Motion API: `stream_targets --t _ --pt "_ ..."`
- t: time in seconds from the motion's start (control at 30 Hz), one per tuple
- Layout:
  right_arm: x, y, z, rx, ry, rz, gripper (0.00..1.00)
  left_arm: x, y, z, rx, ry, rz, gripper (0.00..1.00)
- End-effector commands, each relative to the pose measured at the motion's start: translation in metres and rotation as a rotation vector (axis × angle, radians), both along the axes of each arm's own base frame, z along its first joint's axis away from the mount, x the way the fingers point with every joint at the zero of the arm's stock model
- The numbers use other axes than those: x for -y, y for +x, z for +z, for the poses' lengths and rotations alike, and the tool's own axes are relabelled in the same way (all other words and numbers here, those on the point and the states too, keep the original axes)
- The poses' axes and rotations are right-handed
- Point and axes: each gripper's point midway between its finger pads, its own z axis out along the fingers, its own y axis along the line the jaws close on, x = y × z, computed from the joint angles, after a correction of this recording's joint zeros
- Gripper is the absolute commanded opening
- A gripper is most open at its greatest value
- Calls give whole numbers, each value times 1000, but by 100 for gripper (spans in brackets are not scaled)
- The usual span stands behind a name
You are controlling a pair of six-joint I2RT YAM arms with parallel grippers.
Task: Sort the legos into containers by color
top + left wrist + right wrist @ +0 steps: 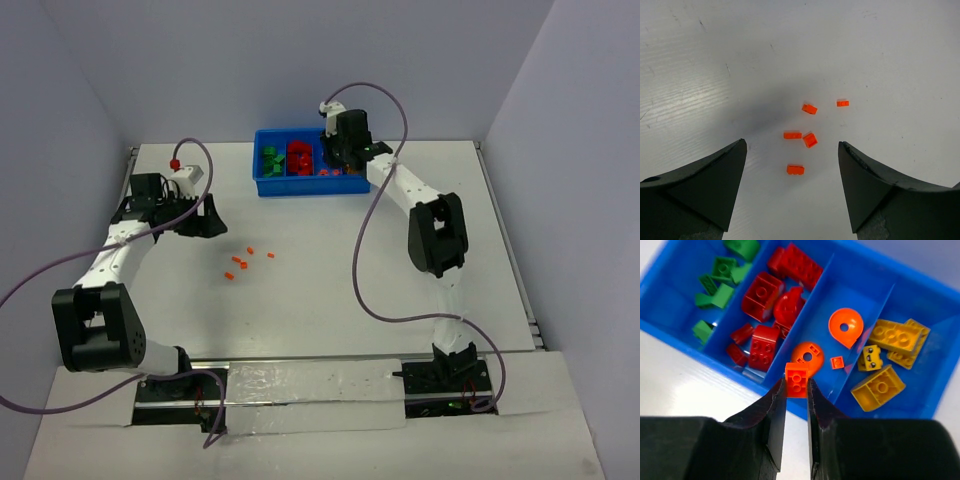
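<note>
An orange lego (796,379) is pinched between the narrowly set fingers of the right gripper (796,387) above the near wall of the blue tray (860,275), which is set at the table's (330,300) far edge. The left gripper (791,144) is spread wide and empty above five loose orange legos (792,135), left of the table's middle.

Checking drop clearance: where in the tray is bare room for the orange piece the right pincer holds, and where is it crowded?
Free: the far end of the orange compartment, between its dividers, beyond the orange disc. Its near end is crowded by another disc and a small square; the red compartment is fullest.
</note>
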Motion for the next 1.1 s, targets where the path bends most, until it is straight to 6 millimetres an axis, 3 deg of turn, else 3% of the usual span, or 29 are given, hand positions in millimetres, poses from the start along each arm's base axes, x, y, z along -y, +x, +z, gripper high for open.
stream_targets --t 0.0,0.07,0.17,0.27,0.3,0.47,0.6,0.67,0.73,0.8,0.87,0.93,1.0,1.07 --pt "-5 36 41 138 71 -31 1 3 2 3 42 31 -27 82" --pt "-6 40 34 141 67 -36 4 5 2 3 48 43 -37 82" --pt "-5 45 24 141 59 -45 20 8 2 1 46 60 -37 81" --pt "-3 47 16 135 54 -63 54 22 3 -3 51 104 -30 79" --pt "-2 48 15 132 53 -68 59 23 3 -5 51 129 -19 79" --pt "-2 46 21 132 66 -63 66 48 -1 -11 52 162 -34 77" --pt "-2 36 50 149 96 -54 68 74 -11 -16 37 176 -81 75" --pt "-1 30 57 142 106 -50 68 77 -12 -20 30 202 -82 74" --pt "7 12 98 185 134 -55 72 97 -17 -22 20 217 -90 75" --pt "9 6 107 192 144 -56 73 100 -17 -27 7 230 -71 75" --pt "26 -17 128 213 155 -73 78 107 -15 -40 -26 303 -35 74" --pt "40 -33 136 218 158 -94 83 114 -16 -49 -66 328 -29 71" --pt "53 -45 125 191 145 -114 86 121 -18 -52 -85 325 -34 68" --pt "69 -54 129 199 142 -140 88 127 -21 -58 -96 329 -38 66"
